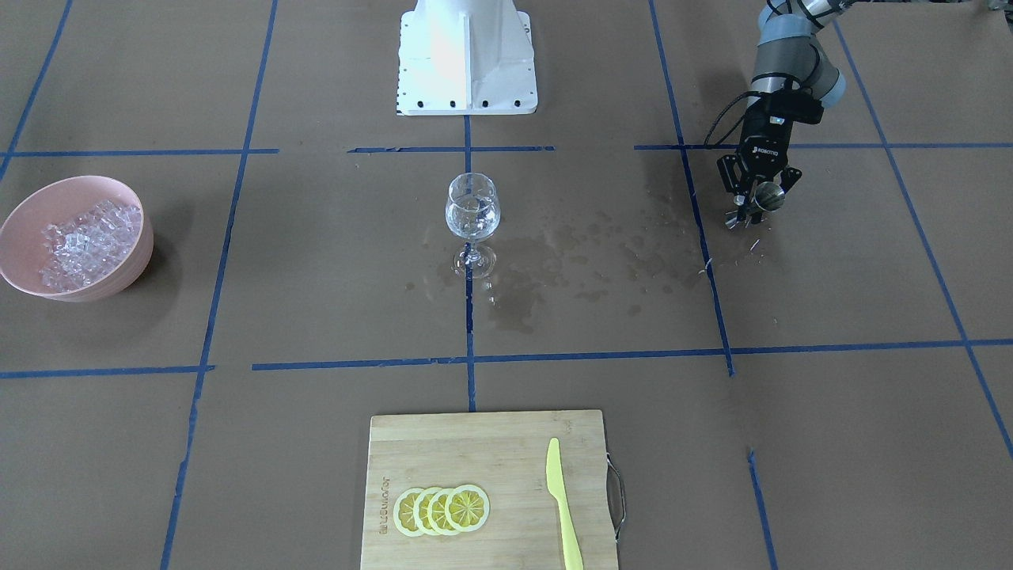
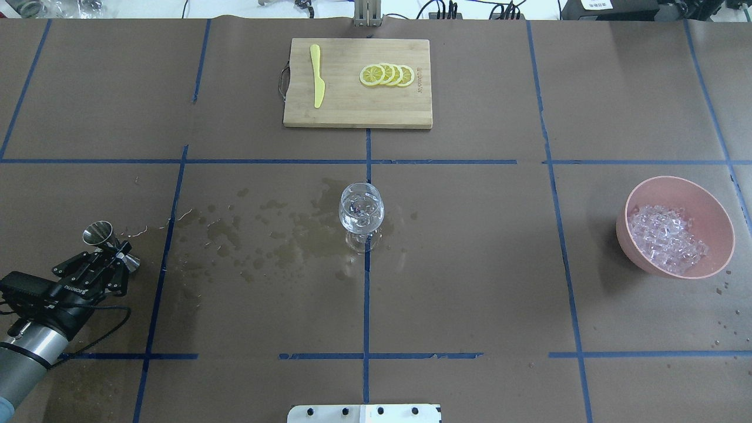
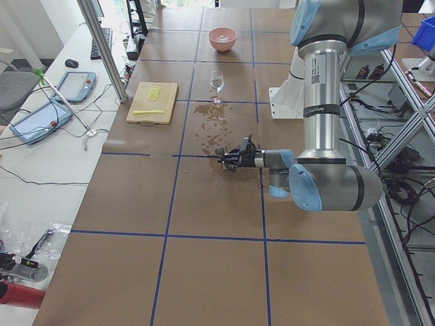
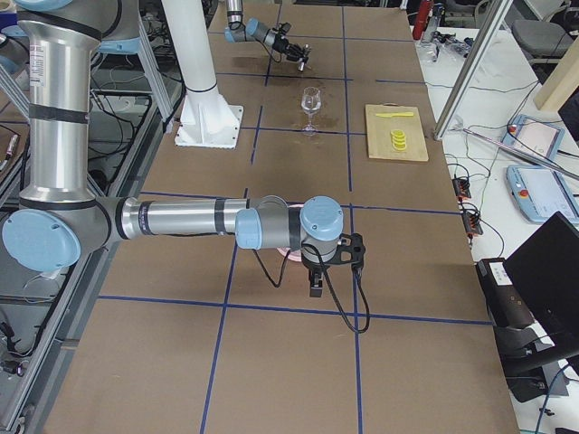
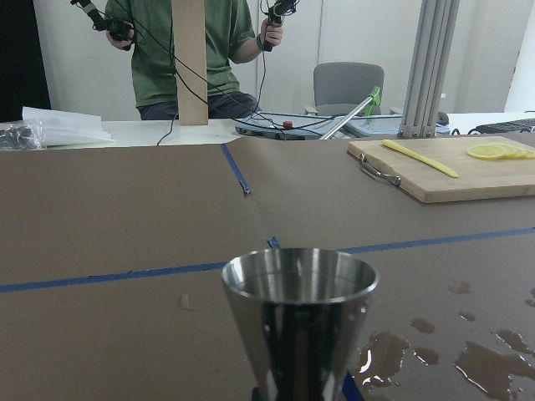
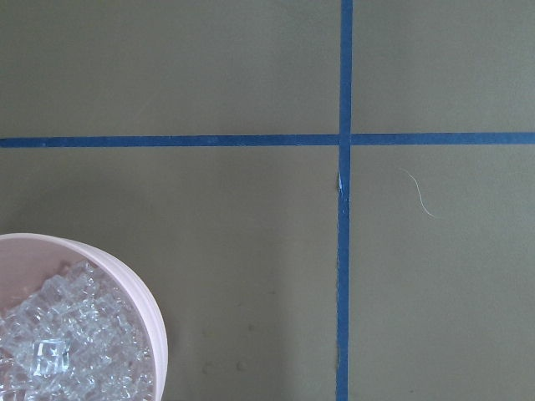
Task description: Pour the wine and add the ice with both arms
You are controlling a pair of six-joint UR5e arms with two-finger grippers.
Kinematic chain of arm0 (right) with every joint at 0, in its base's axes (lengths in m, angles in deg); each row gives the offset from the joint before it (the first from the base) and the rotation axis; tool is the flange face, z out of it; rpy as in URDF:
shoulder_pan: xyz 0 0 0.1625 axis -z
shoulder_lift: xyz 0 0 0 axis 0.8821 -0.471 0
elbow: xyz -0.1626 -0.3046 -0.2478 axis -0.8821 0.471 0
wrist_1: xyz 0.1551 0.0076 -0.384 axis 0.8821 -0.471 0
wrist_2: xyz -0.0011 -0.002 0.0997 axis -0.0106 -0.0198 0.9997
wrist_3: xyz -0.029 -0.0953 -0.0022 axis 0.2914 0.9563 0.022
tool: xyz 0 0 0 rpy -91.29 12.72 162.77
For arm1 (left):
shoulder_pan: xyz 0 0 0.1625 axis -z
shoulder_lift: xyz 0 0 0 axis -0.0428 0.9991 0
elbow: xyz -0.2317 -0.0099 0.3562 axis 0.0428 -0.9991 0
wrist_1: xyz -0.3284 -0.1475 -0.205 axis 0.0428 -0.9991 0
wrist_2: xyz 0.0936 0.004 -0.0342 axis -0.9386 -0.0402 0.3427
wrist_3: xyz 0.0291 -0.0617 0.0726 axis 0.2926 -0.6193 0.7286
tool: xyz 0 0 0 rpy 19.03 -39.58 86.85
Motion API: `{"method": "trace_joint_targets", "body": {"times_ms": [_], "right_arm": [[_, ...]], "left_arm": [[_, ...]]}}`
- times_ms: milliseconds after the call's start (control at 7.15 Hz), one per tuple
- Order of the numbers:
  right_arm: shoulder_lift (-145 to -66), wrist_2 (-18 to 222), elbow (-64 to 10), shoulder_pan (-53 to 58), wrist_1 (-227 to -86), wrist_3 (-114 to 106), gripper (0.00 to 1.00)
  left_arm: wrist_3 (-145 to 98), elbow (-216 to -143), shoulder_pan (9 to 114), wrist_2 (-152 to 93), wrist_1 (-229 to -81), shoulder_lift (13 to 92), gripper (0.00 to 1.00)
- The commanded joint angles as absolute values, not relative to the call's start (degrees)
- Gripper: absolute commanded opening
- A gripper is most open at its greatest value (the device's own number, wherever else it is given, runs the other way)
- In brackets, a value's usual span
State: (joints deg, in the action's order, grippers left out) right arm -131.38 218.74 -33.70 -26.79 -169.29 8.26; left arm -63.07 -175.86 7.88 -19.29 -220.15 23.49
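A stemmed wine glass [image 2: 361,212] [image 1: 472,210] stands upright at the table's centre with a little clear wine [image 2: 361,222] low in its bowl. The ice [image 2: 665,237] [image 1: 80,242] [image 6: 58,347] fills a pink bowl [image 2: 719,214] on the robot's right. My left gripper [image 2: 115,252] [image 1: 752,207] hovers low at the table's left side, shut on a steel jigger [image 2: 98,233] [image 5: 301,322] that it holds upright. In the exterior right view my right gripper [image 4: 331,264] hangs over the pink bowl, open.
Wet splashes [image 2: 264,232] darken the paper between the jigger and the glass. A wooden cutting board [image 2: 346,114] at the far edge carries lemon slices [image 2: 387,75] and a yellow knife [image 2: 317,75]. A person [image 5: 196,50] stands beyond the table's end.
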Motion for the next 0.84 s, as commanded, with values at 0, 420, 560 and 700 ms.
{"method": "trace_joint_targets", "body": {"times_ms": [0, 420, 560, 700], "right_arm": [[-131.38, 218.77, -33.78, -26.78, -169.29, 8.25, 1.00], [-131.38, 218.77, -33.87, -26.78, -169.29, 8.25, 1.00], [-131.38, 218.77, -33.78, -26.78, -169.29, 8.25, 1.00], [-131.38, 218.77, -33.87, -26.78, -169.29, 8.25, 1.00]], "left_arm": [[-63.42, -175.45, 7.82, -19.22, -220.12, 23.49, 0.13], [-63.42, -175.36, 7.82, -19.13, -220.12, 23.49, 0.32], [-63.42, -175.27, 7.82, -19.13, -220.12, 23.49, 0.39], [-63.42, -175.01, 7.73, -19.13, -220.21, 23.49, 0.41]]}}
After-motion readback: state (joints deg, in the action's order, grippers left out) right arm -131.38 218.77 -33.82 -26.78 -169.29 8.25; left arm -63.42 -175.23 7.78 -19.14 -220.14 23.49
